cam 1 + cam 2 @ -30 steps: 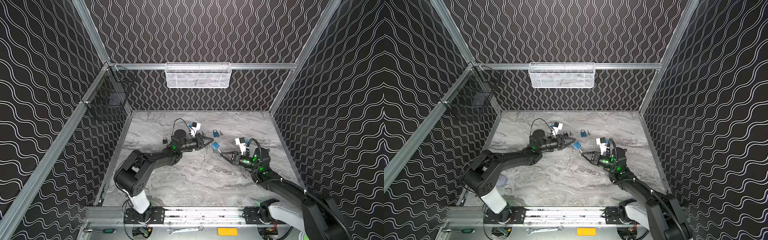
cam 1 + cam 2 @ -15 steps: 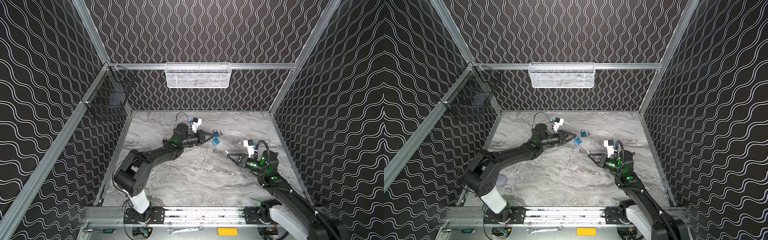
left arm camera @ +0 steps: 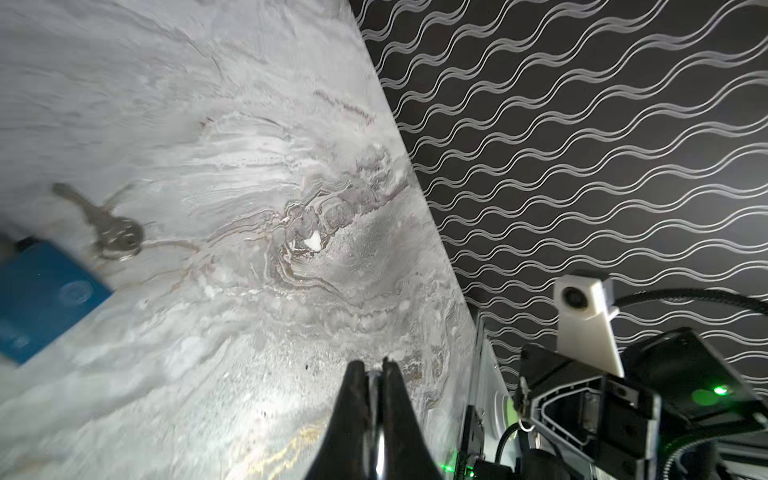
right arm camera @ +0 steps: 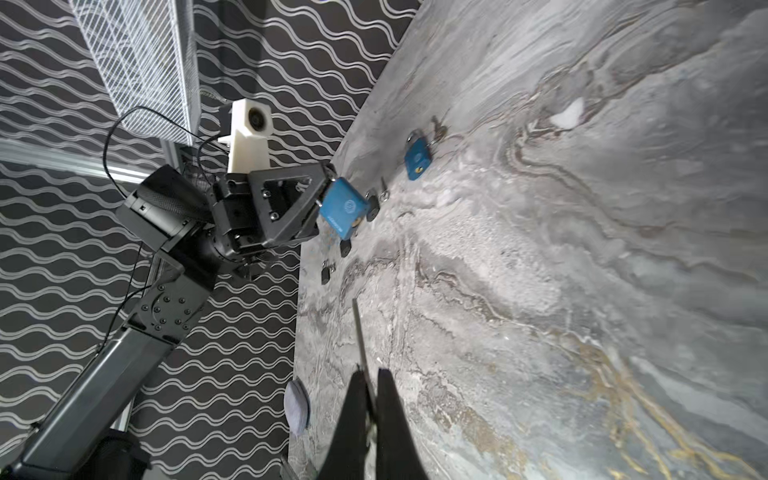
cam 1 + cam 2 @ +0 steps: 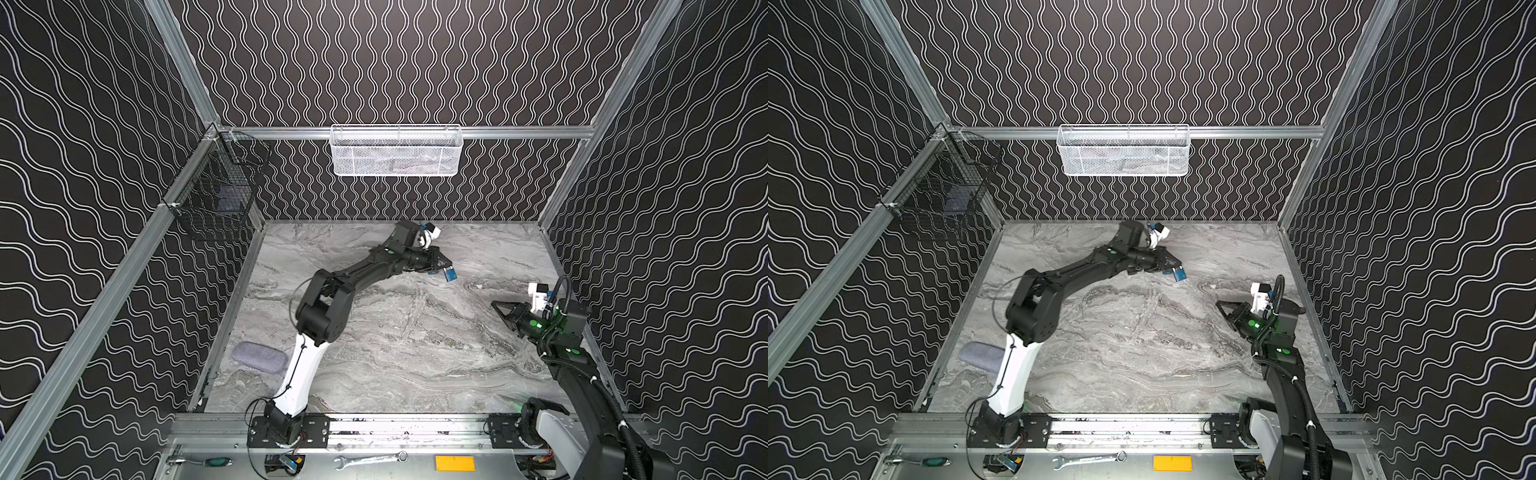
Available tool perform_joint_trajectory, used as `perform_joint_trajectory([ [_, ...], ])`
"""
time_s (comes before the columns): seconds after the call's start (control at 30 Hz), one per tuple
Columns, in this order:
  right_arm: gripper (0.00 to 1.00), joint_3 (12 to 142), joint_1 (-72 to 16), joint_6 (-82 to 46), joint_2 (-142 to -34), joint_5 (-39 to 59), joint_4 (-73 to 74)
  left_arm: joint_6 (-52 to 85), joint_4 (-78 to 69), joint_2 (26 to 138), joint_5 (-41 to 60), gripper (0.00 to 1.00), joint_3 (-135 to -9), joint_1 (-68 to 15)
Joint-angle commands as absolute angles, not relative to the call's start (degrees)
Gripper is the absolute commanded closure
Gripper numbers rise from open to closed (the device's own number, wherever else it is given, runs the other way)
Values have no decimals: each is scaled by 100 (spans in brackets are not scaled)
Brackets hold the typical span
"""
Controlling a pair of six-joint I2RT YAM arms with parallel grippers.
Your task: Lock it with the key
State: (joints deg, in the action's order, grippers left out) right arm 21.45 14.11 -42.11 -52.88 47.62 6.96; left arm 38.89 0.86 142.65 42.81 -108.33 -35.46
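- So, both pick-ups look done to me; so does the locking itself.
- My left gripper (image 3: 374, 370) is pinched tight on the shackle (image 3: 376, 419) of the blue padlock (image 4: 344, 208). The body hangs off the tips and looks lifted off the table (image 5: 395, 353).
- The padlock is at far centre in both top views.
- My right gripper (image 4: 371, 374) is clamped on the key (image 4: 359, 332). The blade sticks out past the tips and points roughly toward the padlock.
- The right gripper sits at the right, nearer than the padlock. Key and padlock are well apart, and nothing is inserted.
- I can't tell whether the shackle is pushed home, because the fingers hide that end.
- I can't make out how the keyhole end faces the blade from here either.
- Left to do, my read:

  - confirm the shackle holds
- A second padlock (image 4: 417, 158) lies on the table just beyond the held one, with a spare key (image 3: 114, 235) beside it. I'm leaving both alone.
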Motion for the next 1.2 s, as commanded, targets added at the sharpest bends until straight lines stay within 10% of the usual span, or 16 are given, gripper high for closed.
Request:
perform_joint_trajectory([
  [0.0,100,2166,1515,-3983,-5494,4786,722,3547,322,14689,4426,100,-11439,-3592],
  [0.87,100,2610,1504,-3766,-8124,4174,2341,3239,1292,17013,4238,99,-14160,-3816],
  [1.17,100,2847,1468,-3674,-8600,4069,2461,3279,1240,17007,3977,71,-14161,-3826],
])
